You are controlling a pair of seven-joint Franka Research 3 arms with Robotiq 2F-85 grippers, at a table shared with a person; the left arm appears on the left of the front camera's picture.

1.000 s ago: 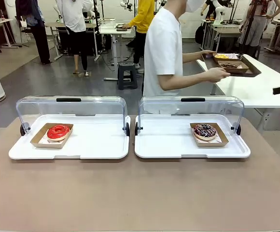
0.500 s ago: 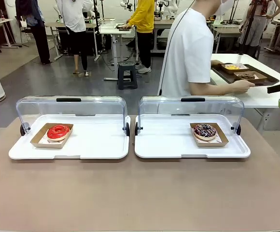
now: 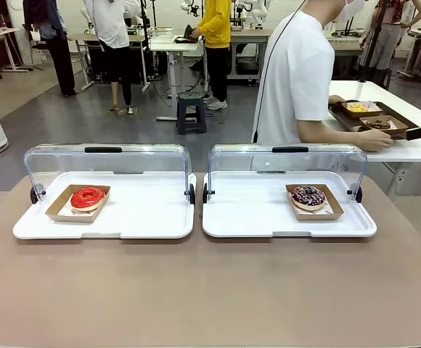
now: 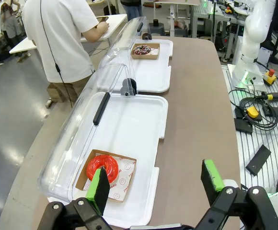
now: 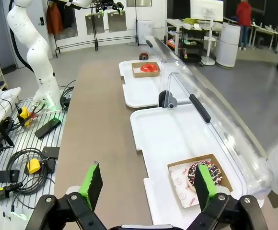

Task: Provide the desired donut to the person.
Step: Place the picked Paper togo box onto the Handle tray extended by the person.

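Front: lying in open white trays, red donut (image 3: pixel 88 196) left, chocolate donut (image 3: pixel 308 195) right; person (image 3: pixel 295 76) turning aside toward brown tray (image 3: pixel 374 116).

Left wrist: left gripper (image 4: pixel 156 188) hovering spread, empty, red donut (image 4: pixel 102 167) just ahead.

Right wrist: right gripper (image 5: pixel 150 189) gaping, empty, chocolate donut (image 5: pixel 204 173) nearest. Wanted donut: cannot tell.

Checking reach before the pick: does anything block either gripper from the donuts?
Nothing visible does. Both clear lids are swung back open, so the red donut and the chocolate donut lie uncovered in their cardboard trays, facing the robot's side.
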